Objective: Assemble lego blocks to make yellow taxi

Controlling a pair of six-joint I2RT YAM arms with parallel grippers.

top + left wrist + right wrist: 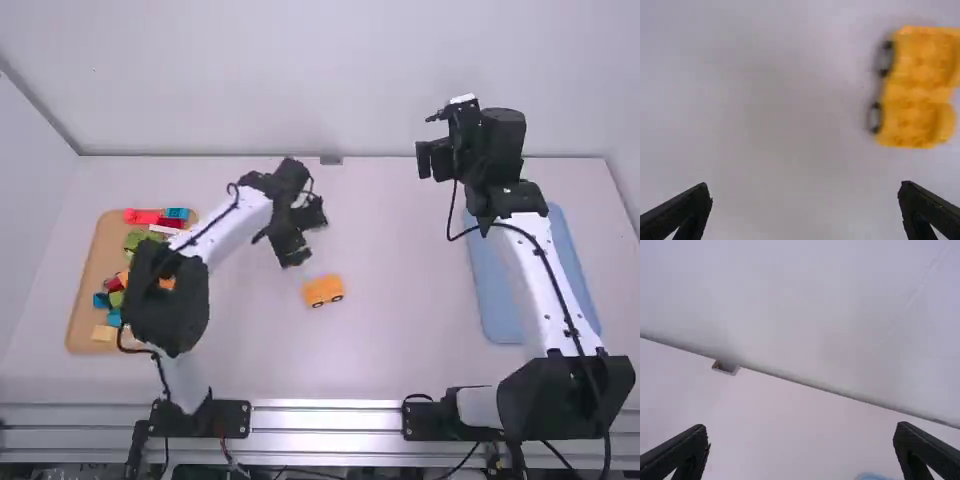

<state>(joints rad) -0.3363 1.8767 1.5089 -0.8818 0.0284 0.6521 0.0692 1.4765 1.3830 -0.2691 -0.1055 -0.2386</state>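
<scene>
- White table [400, 370] between the two arm bases; its smooth top looks likely to let a light toy slide under a sideways push.
- Tan tray [98, 262] on the left, crowded with loose blocks [140, 216], under the left arm [236, 217]. Picking a piece there could drag its neighbours along, because they lie close or touching; a low elbow might clip them too.
- Yellow-orange taxi body [322, 291] near the table's middle, black wheels [317, 305] towards the near side. Those wheels, if they turn, could let it roll off when a block is pressed on; a press off the studs could tip it or leave the block crooked.
- Blue tray [494, 290] to the right, well apart from the taxi body.
- Left jaws beyond the taxi body, spread wide, nothing between them. They are not lined up on it, so coming down or closing from here could knock it askew or miss.
- Right jaws, farther off on the right arm [540, 270], also wide apart and empty. Reaching outward carelessly might bump the back wall [300, 80]; without their help the taxi body could shift during pressing.
</scene>
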